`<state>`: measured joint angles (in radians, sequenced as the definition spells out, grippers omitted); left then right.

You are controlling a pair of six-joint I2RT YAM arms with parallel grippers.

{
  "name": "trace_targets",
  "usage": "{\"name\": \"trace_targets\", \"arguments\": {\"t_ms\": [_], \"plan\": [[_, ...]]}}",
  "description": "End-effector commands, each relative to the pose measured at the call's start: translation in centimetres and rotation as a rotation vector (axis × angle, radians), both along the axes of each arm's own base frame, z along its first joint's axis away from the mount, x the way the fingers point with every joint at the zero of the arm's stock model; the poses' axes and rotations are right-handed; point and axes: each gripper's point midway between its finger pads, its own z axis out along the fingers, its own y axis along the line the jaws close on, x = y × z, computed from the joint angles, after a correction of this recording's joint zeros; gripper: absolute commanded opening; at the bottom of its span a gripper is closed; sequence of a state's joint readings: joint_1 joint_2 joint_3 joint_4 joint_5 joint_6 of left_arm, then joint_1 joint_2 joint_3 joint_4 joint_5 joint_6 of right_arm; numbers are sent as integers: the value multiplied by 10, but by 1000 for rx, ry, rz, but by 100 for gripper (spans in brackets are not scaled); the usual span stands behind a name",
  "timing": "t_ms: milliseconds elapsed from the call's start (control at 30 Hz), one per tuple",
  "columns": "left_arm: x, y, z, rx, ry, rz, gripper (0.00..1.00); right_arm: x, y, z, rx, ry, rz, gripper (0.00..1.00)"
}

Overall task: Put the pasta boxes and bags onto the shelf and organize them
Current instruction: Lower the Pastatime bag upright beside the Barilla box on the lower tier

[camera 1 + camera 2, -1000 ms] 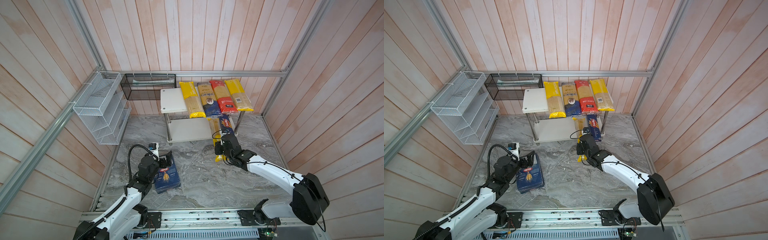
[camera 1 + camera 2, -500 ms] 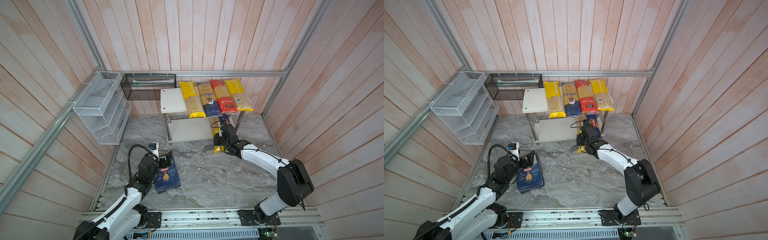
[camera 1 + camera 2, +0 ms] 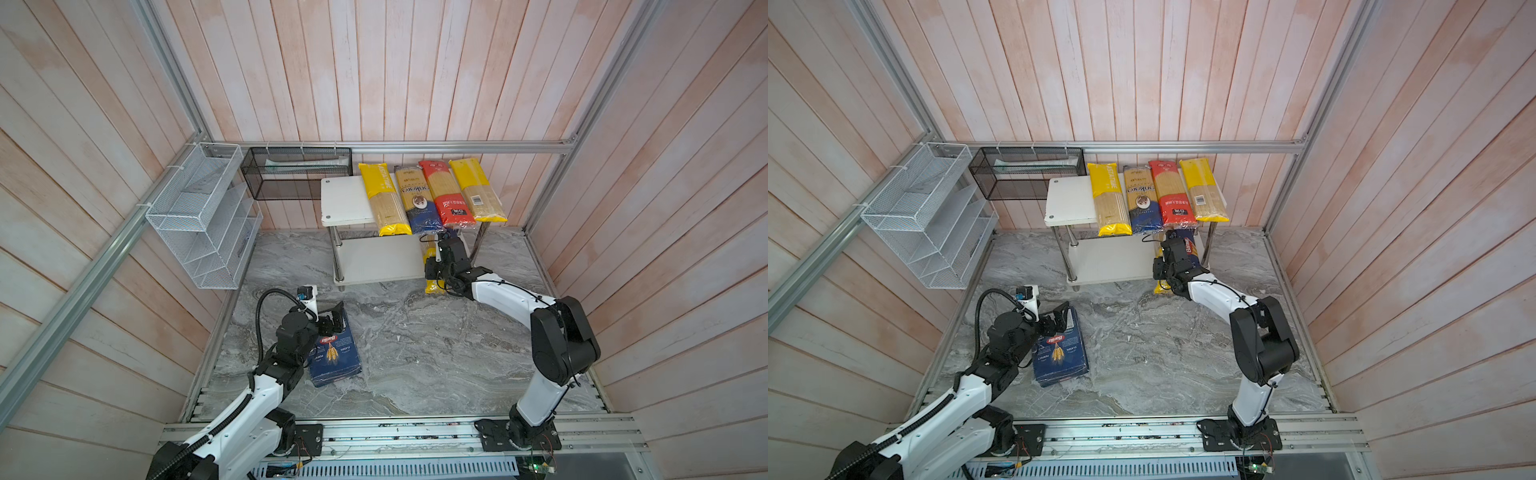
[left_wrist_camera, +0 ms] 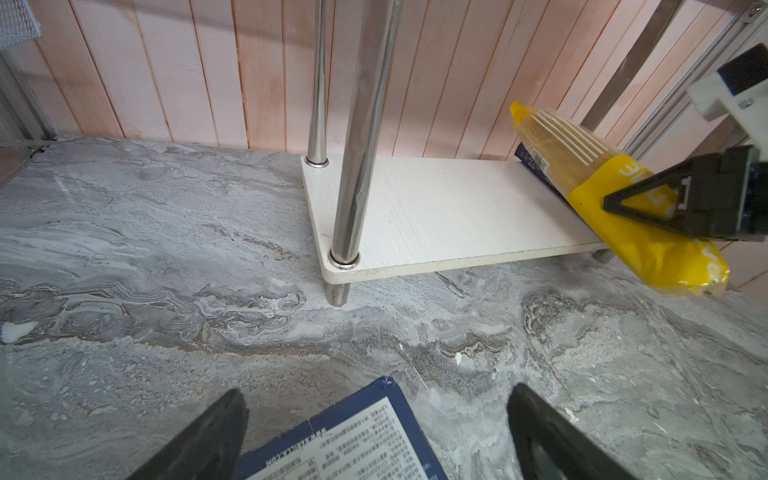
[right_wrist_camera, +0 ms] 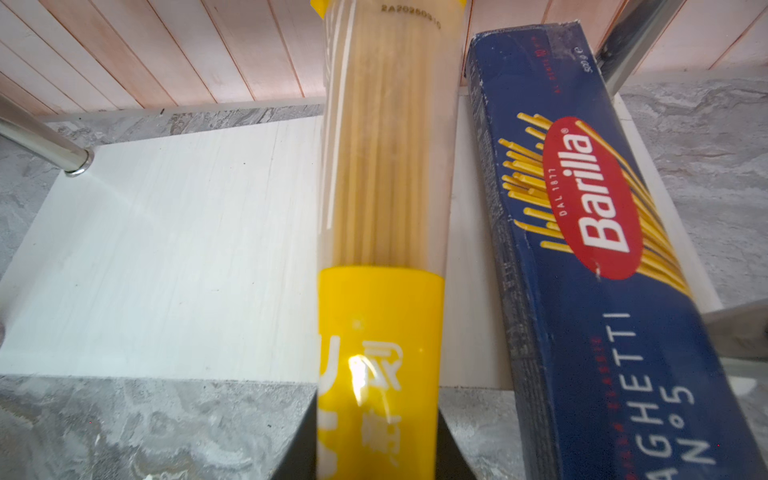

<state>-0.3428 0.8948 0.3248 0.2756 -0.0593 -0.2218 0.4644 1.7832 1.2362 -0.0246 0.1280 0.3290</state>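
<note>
Since the earlier frame the right arm has reached further toward the shelf, carrying the yellow-and-clear bag deeper over the lower board, while the left arm has not shifted. The right gripper is clamped on the bag's yellow near end, which hangs past the board's front edge in the left wrist view. The clear part of the bag lies over the board just beside the Spaghetti box. That box sits askew, and its near end also overhangs the edge. Letting go now is probably the main risk, because the heavy overhanging end could tip the bag down onto the marble floor. Pushing on has its own dangers, since the soft bag may buckle, or its side may drag against the box and slew it further out. The gripper also works under the four bags that jut over the front of the top board, so a lift could knock one off. The left gripper has its jaws apart over an end of the wide Barilla box, which lies flat on the floor, well apart from the shelf.
</note>
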Motion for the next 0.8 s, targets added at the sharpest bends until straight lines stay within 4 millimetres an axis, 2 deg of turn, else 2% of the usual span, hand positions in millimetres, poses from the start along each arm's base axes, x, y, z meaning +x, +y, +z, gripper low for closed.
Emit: {"name": "trace_targets", "arguments": {"t_ms": [0, 233, 467, 567, 767], "plan": [[0, 3, 2, 3, -10, 13, 100, 31, 8, 60, 83, -187, -7, 2], [2, 5, 2, 5, -2, 28, 100, 38, 6, 45, 86, -168, -9, 3], [3, 4, 0, 7, 5, 26, 100, 38, 5, 33, 86, -149, -12, 15], [3, 5, 0, 6, 5, 30, 100, 36, 4, 34, 84, -143, -8, 24], [3, 2, 1, 8, -1, 12, 99, 27, -4, 46, 71, -167, -19, 52]]}}
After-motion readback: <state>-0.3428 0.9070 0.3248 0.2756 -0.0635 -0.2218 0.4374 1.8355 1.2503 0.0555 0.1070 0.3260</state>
